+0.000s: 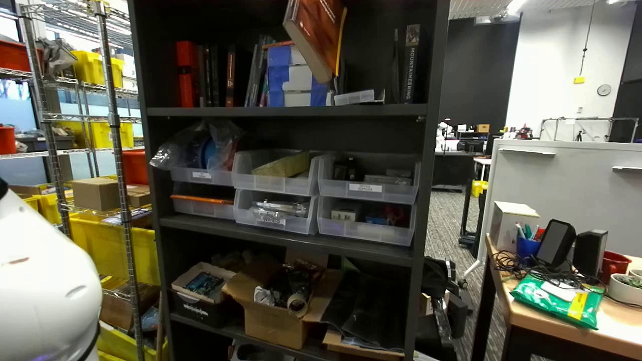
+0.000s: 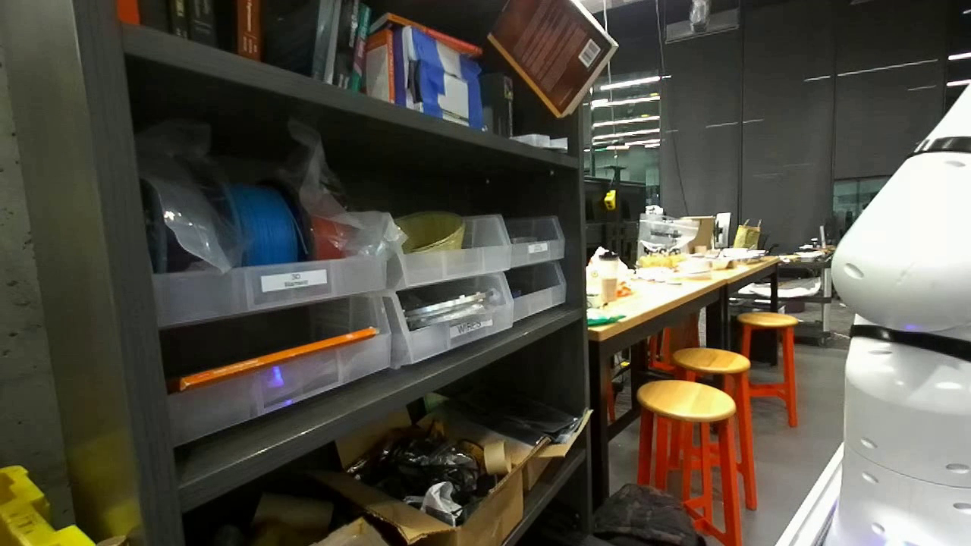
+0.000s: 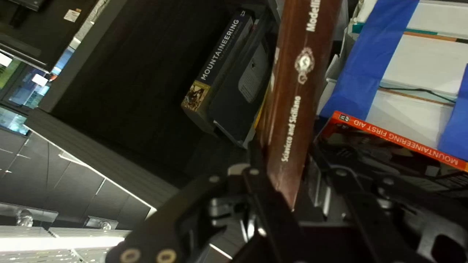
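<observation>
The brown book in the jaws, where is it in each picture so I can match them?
In an exterior view, the brown book: top middle.
In an exterior view, the brown book: top, just right of middle.
Wrist view, the brown book: spine showing, right of middle, between the jaws.
Shared landmark: blue tape, left of it in both exterior views, right of it in the wrist view.

Open space above Office Supplies bin (image 1: 368, 188)

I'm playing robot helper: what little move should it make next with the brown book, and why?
Maybe turn the brown book a little more upright. The gripper has it clamped, but it hangs tilted in both exterior views, while the Mountaineering book on the shelf stands upright.
</observation>
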`<state>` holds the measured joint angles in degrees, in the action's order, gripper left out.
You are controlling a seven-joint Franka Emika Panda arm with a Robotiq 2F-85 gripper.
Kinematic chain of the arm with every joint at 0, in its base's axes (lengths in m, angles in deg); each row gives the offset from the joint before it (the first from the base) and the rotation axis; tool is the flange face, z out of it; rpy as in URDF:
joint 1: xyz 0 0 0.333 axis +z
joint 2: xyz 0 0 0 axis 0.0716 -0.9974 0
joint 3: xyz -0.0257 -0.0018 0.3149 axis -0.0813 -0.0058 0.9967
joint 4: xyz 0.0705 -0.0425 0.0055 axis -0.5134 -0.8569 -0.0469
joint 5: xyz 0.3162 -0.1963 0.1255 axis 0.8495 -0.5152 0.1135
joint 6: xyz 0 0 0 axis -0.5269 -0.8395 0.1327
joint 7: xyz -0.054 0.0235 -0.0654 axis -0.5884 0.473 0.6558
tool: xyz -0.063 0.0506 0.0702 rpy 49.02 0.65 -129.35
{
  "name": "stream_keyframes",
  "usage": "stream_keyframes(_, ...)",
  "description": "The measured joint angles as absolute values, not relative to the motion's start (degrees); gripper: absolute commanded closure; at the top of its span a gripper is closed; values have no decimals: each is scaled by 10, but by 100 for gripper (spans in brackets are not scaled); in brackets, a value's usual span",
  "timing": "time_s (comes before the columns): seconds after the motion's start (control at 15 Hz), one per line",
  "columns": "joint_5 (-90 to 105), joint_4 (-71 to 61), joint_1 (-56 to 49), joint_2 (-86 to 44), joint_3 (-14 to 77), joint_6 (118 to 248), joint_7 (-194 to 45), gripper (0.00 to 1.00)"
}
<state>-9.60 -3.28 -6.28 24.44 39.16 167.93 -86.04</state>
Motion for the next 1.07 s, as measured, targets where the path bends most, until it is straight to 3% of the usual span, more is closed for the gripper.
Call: stream_keyframes(1.07,-93,-33,-75,158,362,1884,-831,92)
